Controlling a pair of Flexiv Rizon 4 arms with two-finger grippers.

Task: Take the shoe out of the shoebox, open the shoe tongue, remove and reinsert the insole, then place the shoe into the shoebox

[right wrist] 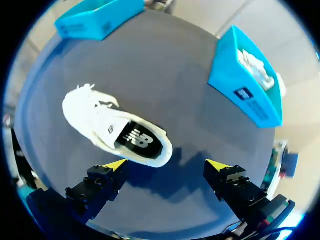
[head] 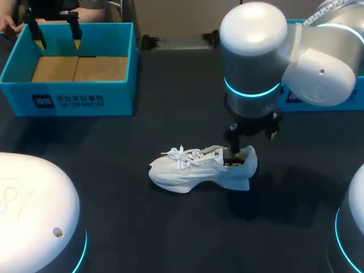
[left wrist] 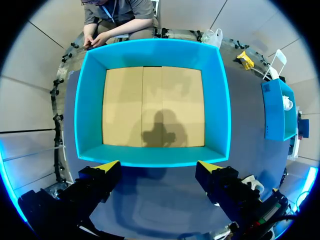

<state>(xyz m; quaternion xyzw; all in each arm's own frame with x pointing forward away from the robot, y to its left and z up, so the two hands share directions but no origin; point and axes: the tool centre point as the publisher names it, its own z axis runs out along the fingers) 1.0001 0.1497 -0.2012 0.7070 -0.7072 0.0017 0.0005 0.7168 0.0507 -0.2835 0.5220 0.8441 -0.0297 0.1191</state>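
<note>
Dark table (head: 142,227): right wrist view shows shoe (right wrist: 95,122) insole (right wrist: 136,140); left, shoebox (left wrist: 152,156) interior.

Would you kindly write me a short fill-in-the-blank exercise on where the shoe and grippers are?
1. The white sneaker lies on the dark ____, outside the blue shoebox.
2. The left gripper hovers over the shoebox, fingers ____.
3. The right gripper, open, is nearest the sneaker's ____ end.
Missing words: table; open; heel.
</note>
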